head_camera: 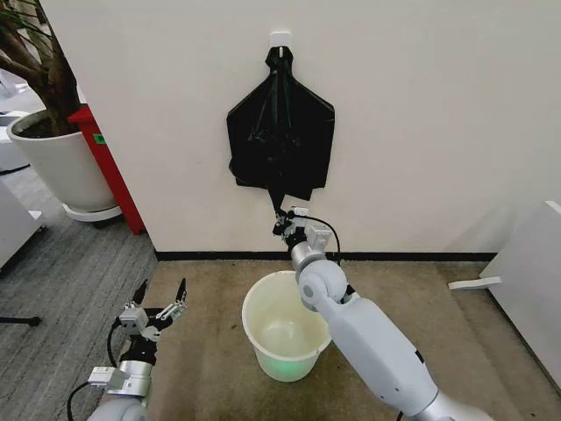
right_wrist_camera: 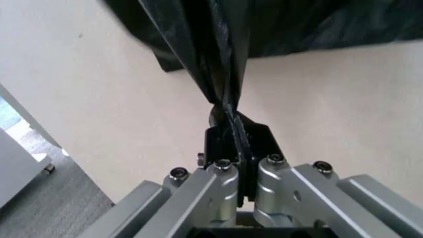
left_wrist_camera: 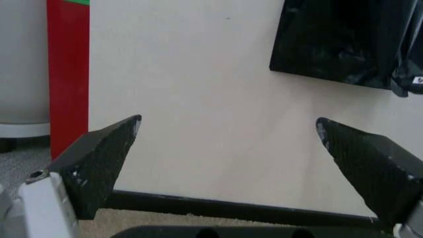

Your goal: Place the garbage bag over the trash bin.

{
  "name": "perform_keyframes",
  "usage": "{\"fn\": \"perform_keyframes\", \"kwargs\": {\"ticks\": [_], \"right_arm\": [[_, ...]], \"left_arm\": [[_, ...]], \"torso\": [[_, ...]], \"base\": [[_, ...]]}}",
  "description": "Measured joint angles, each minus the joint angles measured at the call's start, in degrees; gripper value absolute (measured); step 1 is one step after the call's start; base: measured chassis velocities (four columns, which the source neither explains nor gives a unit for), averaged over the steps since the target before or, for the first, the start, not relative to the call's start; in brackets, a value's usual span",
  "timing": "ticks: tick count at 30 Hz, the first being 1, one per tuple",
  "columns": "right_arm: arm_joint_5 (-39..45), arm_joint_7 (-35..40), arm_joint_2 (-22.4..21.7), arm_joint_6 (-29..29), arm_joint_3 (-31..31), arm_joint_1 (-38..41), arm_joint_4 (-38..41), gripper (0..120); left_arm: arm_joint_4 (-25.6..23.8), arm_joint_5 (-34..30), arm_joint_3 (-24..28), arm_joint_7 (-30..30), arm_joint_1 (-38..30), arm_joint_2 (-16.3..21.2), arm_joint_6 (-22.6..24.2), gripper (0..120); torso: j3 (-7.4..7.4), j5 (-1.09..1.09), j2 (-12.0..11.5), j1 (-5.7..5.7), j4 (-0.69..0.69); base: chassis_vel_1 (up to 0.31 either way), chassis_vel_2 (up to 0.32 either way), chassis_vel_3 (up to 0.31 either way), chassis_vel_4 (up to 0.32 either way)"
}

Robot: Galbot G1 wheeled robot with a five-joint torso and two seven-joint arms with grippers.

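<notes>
R gripper [head_camera: 282, 221] clamped on garbage bag [head_camera: 280, 136] bottom tip, bag hanging straight above; trash bin [head_camera: 285, 326] directly below. L gripper [head_camera: 158, 309] spread wide, idle, off to bin's left.

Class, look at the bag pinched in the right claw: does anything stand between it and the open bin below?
Nothing visible does. The right claw is shut on the garbage bag at the wall, and the trash bin stands open just below and in front of it, nothing over its mouth but the arm's own elbow.

Right gripper [head_camera: 282, 219] pinching garbage bag [head_camera: 280, 132], above trash bin [head_camera: 254, 326]
</notes>
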Motion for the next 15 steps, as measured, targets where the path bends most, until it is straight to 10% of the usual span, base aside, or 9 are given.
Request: {"fn": "perform_keyframes", "kwargs": {"ticks": [15], "right_arm": [[-2.25, -0.24, -1.51, -0.05, 2.65, -1.83, 3.25, 1]], "left_arm": [[-0.19, -0.14, -0.09, -0.04, -0.16, 0.39, 0.03, 100]], "torso": [[0.0, 0.01, 0.0, 0.0, 0.0]], "base": [[0.0, 0.0, 0.0, 0.0]]}}
